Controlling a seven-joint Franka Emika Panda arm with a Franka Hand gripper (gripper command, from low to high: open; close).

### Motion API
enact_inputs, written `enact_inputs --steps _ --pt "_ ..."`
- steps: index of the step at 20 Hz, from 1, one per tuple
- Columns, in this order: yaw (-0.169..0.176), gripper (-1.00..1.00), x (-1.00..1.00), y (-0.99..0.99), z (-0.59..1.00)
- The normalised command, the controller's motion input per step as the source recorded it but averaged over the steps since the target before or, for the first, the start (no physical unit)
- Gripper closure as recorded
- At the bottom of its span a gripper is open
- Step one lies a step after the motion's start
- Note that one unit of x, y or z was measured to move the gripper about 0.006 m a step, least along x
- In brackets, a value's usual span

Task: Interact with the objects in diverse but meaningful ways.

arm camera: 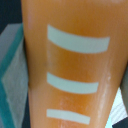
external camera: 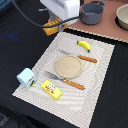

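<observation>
The golden-brown bread loaf [external camera: 51,27] is held in my gripper [external camera: 58,21], lifted above the table. In the wrist view the loaf [arm camera: 70,65] fills the picture, orange with pale score marks, very close to the camera. No fingers show there, but the gripper is closed on the loaf. The small yellow banana [external camera: 84,45] lies on the mat towards the exterior view's right. The flat yellow box with a red label [external camera: 51,90] lies at the mat's near edge.
A tan plate [external camera: 68,66] sits mid-mat between a wooden-handled knife [external camera: 86,59] and fork [external camera: 70,83]. A small white and teal box [external camera: 26,77] stands at the mat's left edge. A grey pot [external camera: 92,12] and another pot [external camera: 122,17] stand at the back.
</observation>
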Motion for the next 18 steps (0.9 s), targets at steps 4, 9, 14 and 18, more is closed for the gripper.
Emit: enact_inputs --steps 4,9,14,18 --pt "-0.134 1.0 -0.08 -0.63 -0.18" --pt "-0.135 1.0 -0.15 -0.57 -0.24" --pt "-0.072 1.0 -0.29 -0.18 -0.3" --pt "-0.108 1.0 -0.1 0.04 -0.28"
